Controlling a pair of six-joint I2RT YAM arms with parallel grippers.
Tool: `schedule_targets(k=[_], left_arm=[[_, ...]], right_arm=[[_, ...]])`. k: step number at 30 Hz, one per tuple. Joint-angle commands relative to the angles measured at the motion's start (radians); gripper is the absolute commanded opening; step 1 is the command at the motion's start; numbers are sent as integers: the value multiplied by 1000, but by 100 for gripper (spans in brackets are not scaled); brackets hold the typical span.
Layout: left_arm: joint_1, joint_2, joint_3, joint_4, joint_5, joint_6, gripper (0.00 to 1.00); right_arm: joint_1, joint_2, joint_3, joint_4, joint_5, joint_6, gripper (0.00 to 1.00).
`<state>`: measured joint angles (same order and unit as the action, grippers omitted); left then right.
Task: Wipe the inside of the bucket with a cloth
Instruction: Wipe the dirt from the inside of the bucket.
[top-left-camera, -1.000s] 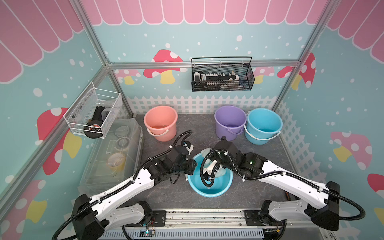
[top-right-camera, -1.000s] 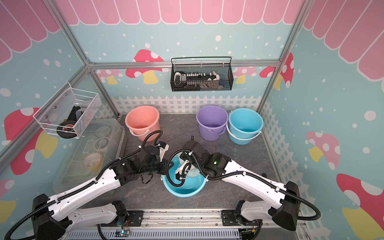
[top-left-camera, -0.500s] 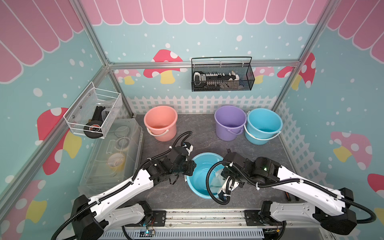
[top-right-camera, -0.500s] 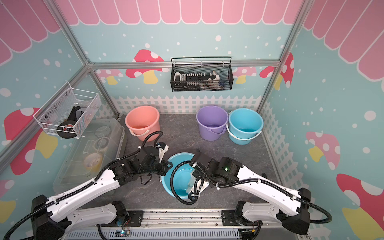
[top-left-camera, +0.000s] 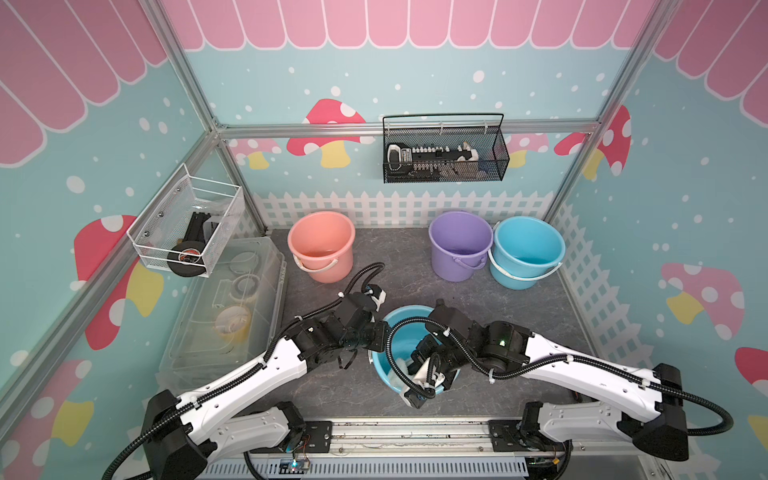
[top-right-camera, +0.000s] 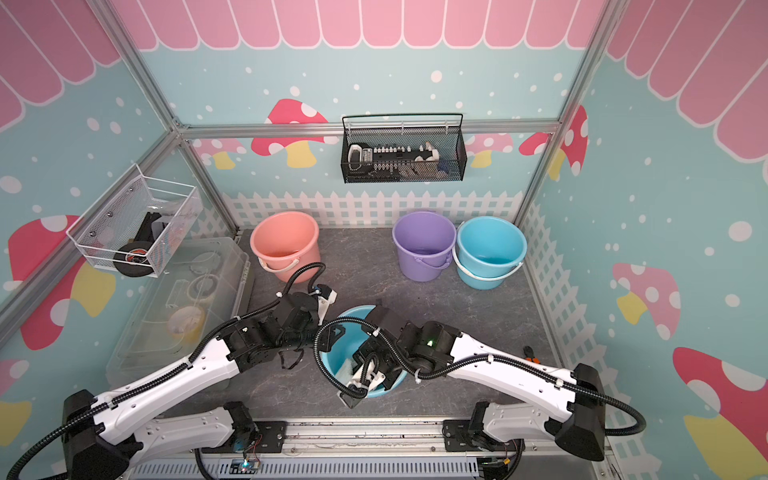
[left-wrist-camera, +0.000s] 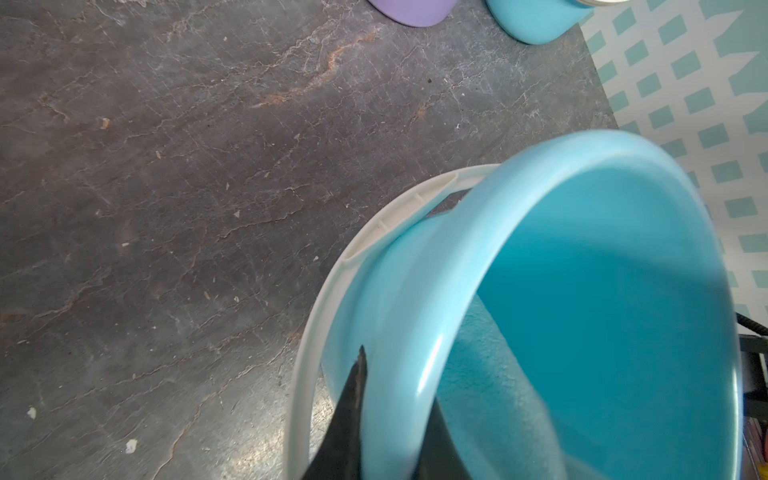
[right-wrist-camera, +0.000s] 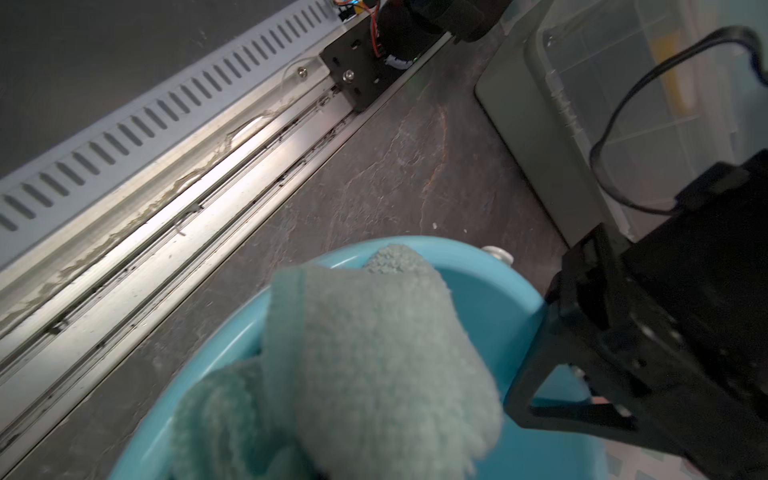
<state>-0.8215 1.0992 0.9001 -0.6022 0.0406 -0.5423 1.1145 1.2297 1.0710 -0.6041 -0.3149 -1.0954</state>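
Aqua cloth (right-wrist-camera: 374, 353) in right gripper (top-left-camera: 409, 368), inside bucket (top-left-camera: 405, 309); left gripper (left-wrist-camera: 392, 428) grips rim (left-wrist-camera: 540, 166).

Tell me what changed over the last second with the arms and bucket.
The right hand, shut on the cloth, swept from the far side of the bucket toward its near wall, dragging the cloth inside. Nothing was taken hold of or let go. The left hand stays clamped on the bucket's rim, and the bucket sits about where it was.

I'm viewing my left arm (top-left-camera: 257, 370) and right arm (top-left-camera: 602, 382): white shells, black joints, ribbed black hoses looping, one green light (top-left-camera: 503, 343) glowing.
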Motion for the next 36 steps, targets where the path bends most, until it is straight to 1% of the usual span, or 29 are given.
schedule_targets(k=[1,5,7,12,15,19,22,26,31,33,36], left_arm=[[-2,-28,20,30,6,-1,0],[-2,-23,26,31,21,2,0],[-4,-27,26,30,28,5,0],[-4,-39,16,29,35,5,0],[-4,-39,11,30,43,5,0],[-4,-34,16,29,45,6,0],[-4,-30,20,29,51,8,0],[-4,-32,20,22,41,8,0],[-4,-30,20,16,33,8,0],[-5,-26,23,16,30,8,0],[-4,-19,28,16,24,8,0]], right_arm=[[7,48,-16,202,-18,16,0],[-7,109,23,204,60,-57,0],[-41,119,43,187,78,-101,0],[-162,114,92,123,71,-206,0],[-209,129,127,89,121,-272,0],[-226,174,169,87,198,-335,0],[-226,193,182,116,241,-333,0],[-225,181,187,104,352,-328,0],[-225,129,173,-32,542,-344,0],[-225,104,169,-94,594,-342,0],[-225,61,166,-197,624,-329,0]])
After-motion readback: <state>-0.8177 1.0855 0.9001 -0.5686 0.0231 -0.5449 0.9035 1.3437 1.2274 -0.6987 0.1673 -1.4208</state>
